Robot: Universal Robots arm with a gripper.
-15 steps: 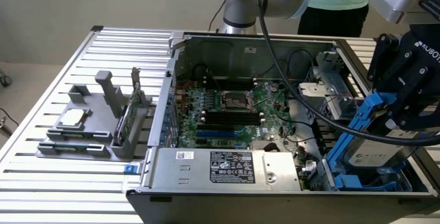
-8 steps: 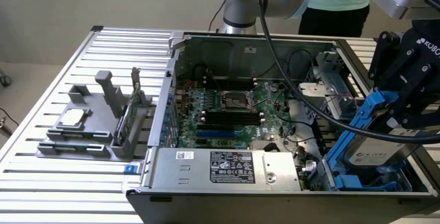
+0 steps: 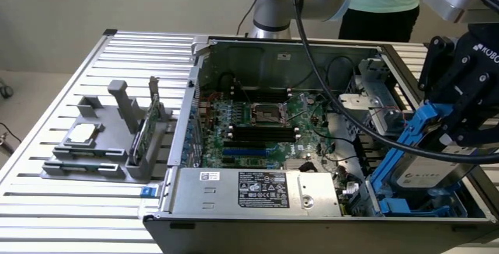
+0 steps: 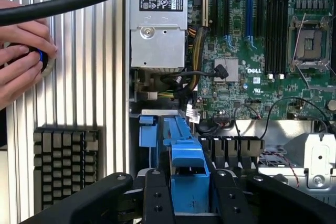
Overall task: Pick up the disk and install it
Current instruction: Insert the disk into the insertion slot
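The disk (image 3: 425, 175), silver-grey with a white label and blue rails (image 3: 407, 140), hangs tilted on edge over the open computer case's corner at the exterior view's right. My black gripper (image 3: 466, 127) comes down from above and is shut on its upper end. Its lower end reaches into the blue drive bay (image 3: 405, 206). In the wrist view, the black fingers (image 4: 157, 198) clamp the blue rail of the disk (image 4: 189, 174), and the blue drive bay (image 4: 152, 129) lies just beyond it.
The open case (image 3: 195, 55) holds a motherboard (image 3: 257, 125), a power supply (image 3: 257, 190) and loose cables. A grey fixture (image 3: 101, 160) with a small chip and a green card stands on the slatted table. A person's hands (image 4: 21, 61) rest beside a keyboard (image 4: 65, 156). A black cable (image 4: 79, 1) crosses overhead.
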